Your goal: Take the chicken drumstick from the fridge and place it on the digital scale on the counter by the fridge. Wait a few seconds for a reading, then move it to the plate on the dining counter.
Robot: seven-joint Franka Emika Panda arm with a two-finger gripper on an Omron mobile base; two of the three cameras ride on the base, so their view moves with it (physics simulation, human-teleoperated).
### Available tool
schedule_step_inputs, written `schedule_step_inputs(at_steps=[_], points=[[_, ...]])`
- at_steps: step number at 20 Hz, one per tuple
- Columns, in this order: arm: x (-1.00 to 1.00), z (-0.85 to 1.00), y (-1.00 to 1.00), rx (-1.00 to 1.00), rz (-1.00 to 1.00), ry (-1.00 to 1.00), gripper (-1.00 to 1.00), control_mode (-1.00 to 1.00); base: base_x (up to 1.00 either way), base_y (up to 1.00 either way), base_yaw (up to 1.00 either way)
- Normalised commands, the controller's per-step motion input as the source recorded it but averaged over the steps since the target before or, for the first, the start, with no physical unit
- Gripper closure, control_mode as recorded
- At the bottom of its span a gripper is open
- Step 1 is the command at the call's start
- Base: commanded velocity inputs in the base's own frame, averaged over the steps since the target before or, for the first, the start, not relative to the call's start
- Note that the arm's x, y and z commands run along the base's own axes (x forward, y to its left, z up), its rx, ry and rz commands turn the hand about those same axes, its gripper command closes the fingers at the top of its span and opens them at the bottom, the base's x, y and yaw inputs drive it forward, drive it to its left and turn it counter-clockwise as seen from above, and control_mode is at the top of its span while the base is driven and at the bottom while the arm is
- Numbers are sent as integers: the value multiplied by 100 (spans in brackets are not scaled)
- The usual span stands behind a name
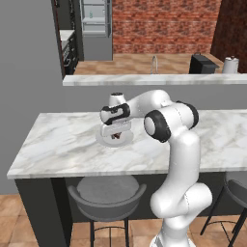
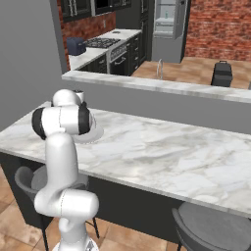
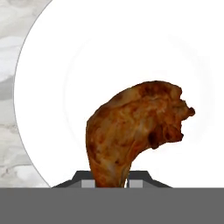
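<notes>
My gripper [image 1: 116,133] is shut on the chicken drumstick [image 3: 131,131], holding its thin bone end between the fingertips [image 3: 85,180]. The reddish-brown drumstick [image 1: 116,136] hangs just over the round pale plate [image 1: 103,141], which lies on the dining counter [image 1: 62,144] towards its left end. In the hand view the plate [image 3: 52,78] spreads out under the meat; I cannot tell whether the two touch. The arm hides most of the plate [image 2: 95,133] in the right base view. The fridge [image 1: 96,26] stands open far back. The digital scale is out of view.
A raised marble ledge [image 1: 159,79] runs behind the dining counter. Grey stools [image 1: 108,193] stand under its front edge, another [image 2: 215,225] to the right. A dark box [image 1: 202,63] and a white kettle [image 1: 230,64] sit beyond the ledge. Bare marble stretches right of the plate.
</notes>
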Motion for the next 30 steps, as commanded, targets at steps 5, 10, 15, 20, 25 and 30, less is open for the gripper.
schedule_step_inputs(at_steps=[5,10,15,20,25,30], points=[[6,-8,2,0,0,0,100,-100,0,0,0],[6,-2,2,0,0,0,100,-100,0,0,0],[11,-4,15,0,0,0,100,-100,0,0,0],[40,-20,11,0,0,0,100,-100,0,0,0],[6,0,7,0,0,0,100,-100,0,0,0],[11,0,4,0,0,0,-100,-100,0,0,0]])
